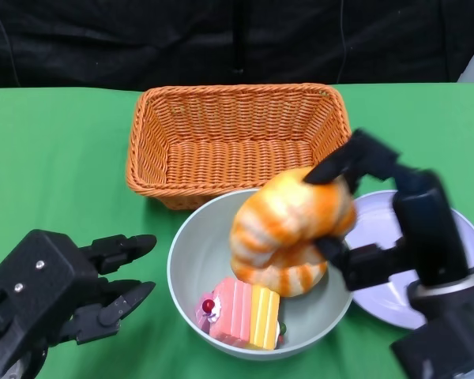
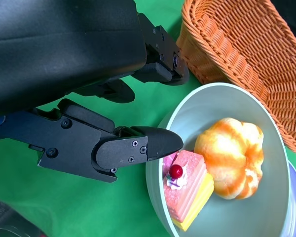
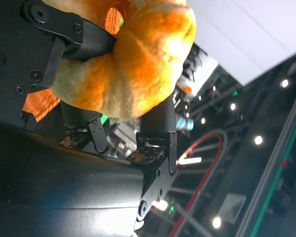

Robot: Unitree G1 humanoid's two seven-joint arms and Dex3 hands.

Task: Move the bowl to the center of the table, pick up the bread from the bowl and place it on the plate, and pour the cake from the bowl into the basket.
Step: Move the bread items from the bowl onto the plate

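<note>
My right hand [image 1: 395, 221] grips the orange-striped bread [image 1: 288, 233] and holds it just above the pale green bowl [image 1: 191, 260]. In the right wrist view the bread [image 3: 133, 64] fills the space between the black fingers [image 3: 160, 116]. A pink and yellow cake slice [image 1: 241, 312] with a red cherry lies in the bowl's front part. The pale purple plate [image 1: 387, 229] sits right of the bowl, partly under my right hand. My left hand [image 1: 71, 292] hovers open above the cloth left of the bowl, its fingers [image 2: 138, 145] near the bowl rim [image 2: 160, 143], holding nothing.
An orange wicker basket [image 1: 237, 142] stands directly behind the bowl, empty inside. The green tablecloth [image 1: 55, 166] runs to a black backdrop at the far edge. The basket [image 2: 246, 59] also shows beside the bowl in the left wrist view.
</note>
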